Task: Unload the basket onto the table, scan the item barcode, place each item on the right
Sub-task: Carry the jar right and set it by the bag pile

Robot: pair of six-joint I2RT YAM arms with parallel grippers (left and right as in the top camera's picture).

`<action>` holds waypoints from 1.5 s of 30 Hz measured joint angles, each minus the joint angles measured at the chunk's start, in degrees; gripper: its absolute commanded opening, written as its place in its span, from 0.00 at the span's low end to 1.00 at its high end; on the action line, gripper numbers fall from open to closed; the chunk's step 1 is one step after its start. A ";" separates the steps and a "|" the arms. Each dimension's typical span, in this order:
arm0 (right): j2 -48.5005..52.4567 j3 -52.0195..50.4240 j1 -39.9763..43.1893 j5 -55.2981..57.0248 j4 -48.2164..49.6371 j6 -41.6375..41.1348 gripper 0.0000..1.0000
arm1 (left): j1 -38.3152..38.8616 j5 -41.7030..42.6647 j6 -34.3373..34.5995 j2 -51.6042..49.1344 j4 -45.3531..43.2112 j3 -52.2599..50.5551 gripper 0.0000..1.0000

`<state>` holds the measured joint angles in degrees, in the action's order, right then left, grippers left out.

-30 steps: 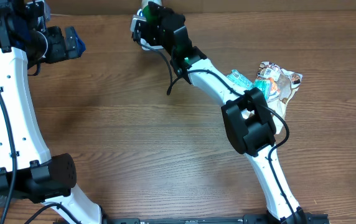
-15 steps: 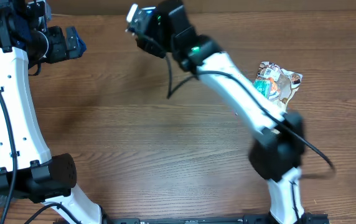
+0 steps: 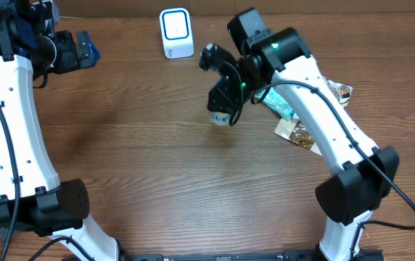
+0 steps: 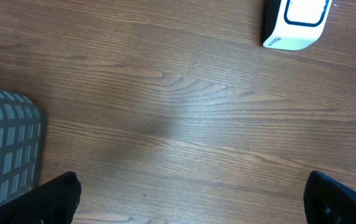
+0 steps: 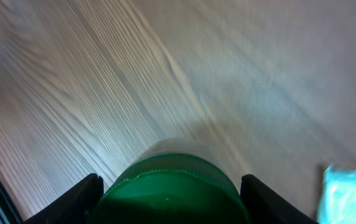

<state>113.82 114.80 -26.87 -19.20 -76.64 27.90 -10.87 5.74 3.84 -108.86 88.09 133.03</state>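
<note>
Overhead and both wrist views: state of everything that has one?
Left gripper: open, empty, above the table.
Right gripper: shut on the green-capped item.
Green-capped item: held between the right fingers, cap toward the wrist camera; barcode not visible.
Scanner: standing at the table's far edge, untouched.
Snack packets: lying on the table, partly under the right arm.
</note>
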 measured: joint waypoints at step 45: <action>-1.33 -12.04 13.33 16.59 1.29 -15.91 1.00 | 0.00 -0.02 0.00 0.00 0.00 0.00 1.00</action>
<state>112.49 102.76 -13.54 -2.61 -75.35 11.99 -10.87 5.72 3.84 -108.86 88.09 133.03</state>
